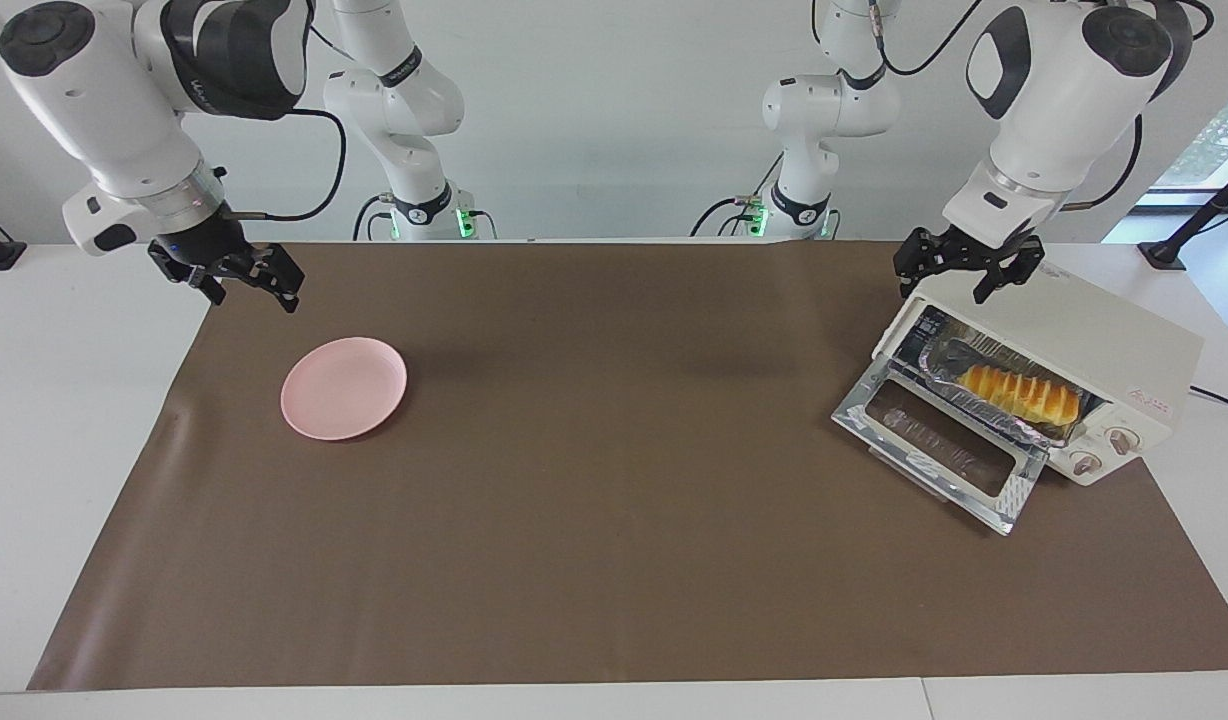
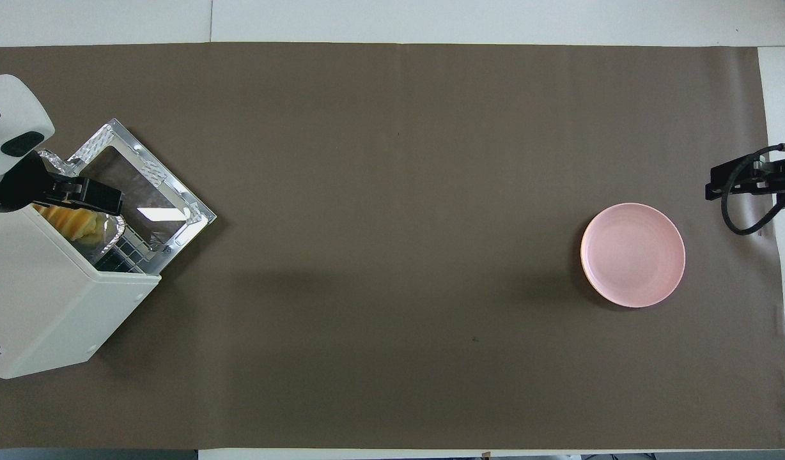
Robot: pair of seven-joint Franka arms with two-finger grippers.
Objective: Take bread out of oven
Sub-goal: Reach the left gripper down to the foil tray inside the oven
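The cream-white oven (image 1: 1094,340) (image 2: 47,300) stands at the left arm's end of the table. Its glass door (image 1: 939,450) (image 2: 143,185) lies folded down and open. Inside, the golden ridged bread (image 1: 1022,395) (image 2: 73,220) rests on a crinkled foil tray (image 1: 949,355). My left gripper (image 1: 959,275) (image 2: 66,195) hangs open just above the oven's top edge, over the opening, touching nothing. My right gripper (image 1: 254,292) (image 2: 744,179) waits open and empty in the air near the mat's edge at the right arm's end.
A pink plate (image 1: 344,387) (image 2: 632,254) sits empty on the brown mat (image 1: 614,500), beside the right gripper. The open door juts out in front of the oven. White table borders the mat.
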